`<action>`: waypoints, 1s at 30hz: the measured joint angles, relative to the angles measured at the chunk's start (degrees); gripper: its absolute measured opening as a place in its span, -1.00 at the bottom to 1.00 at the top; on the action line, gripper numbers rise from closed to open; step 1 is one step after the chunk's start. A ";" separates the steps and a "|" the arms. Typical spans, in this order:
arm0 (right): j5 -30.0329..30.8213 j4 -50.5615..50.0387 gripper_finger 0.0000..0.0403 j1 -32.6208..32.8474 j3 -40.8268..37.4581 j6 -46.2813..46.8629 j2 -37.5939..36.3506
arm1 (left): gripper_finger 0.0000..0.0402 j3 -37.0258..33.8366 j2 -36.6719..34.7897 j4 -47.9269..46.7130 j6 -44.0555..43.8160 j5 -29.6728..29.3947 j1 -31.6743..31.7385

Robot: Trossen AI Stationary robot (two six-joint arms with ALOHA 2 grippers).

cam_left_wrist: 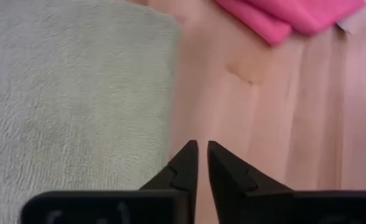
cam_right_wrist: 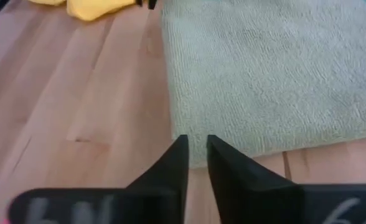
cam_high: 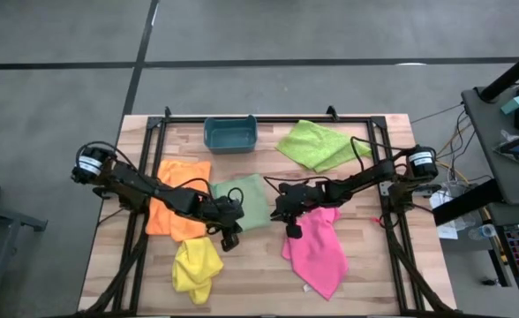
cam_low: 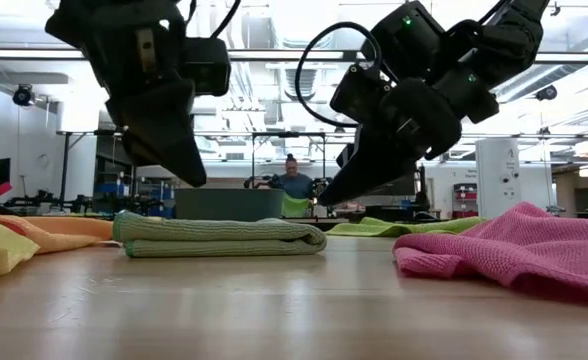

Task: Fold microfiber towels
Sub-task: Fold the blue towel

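Lying flat near the middle of the tabletop (cam_high: 365, 265), the pale mint green towel (cam_high: 249, 201) is folded into a tidy rectangle, its doubled layers showing from the side in the low view (cam_low: 219, 236). The left gripper (cam_high: 230, 238) hangs just off the towel's near corner, above bare wood and clear of the cloth; its wrist view shows the fingertips (cam_left_wrist: 187, 158) parted by a thin slit with nothing between them, the towel's edge running alongside (cam_left_wrist: 77, 99). The right gripper (cam_high: 290, 228) hangs off the towel's opposite side, between it and the pink towel (cam_high: 317, 247); its own fingers (cam_right_wrist: 180, 158) likewise stand a narrow gap apart and hold nothing, poised over the towel's rim (cam_right_wrist: 264, 81). In the low view both grippers are lifted off the surface, the left (cam_low: 189, 172) above one end of the folded cloth and the right (cam_low: 336, 195) above the other, neither touching it.

The orange towel (cam_high: 178, 199) lies spread toward the left edge, touching the mint one's side. The yellow towel (cam_high: 196, 268) sits crumpled near the front edge, just beside the left gripper. The lime green towel (cam_high: 317, 146) lies loose toward the far right corner, and the pink towel stretches toward the front edge. A teal bin (cam_high: 229, 134) stands at the far edge. A person (cam_low: 292, 180) sits in the room beyond.
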 joint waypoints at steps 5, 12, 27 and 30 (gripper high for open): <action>1.00 -0.01 -0.35 2.29 0.93 -0.98 0.00 | -0.52 0.00 -0.16 0.01 3.24 0.91 -1.47; 11.50 -0.44 -0.04 5.49 1.22 -7.55 0.61 | 0.10 -1.77 0.36 -0.65 12.85 -10.27 -5.39; 12.48 3.63 -0.06 5.69 6.04 -11.27 8.91 | 0.20 -3.33 1.10 -3.13 11.84 -16.99 -8.13; 13.89 0.80 -0.06 5.69 7.58 -12.39 9.56 | 0.15 -3.39 1.80 -2.95 11.82 -18.76 -8.47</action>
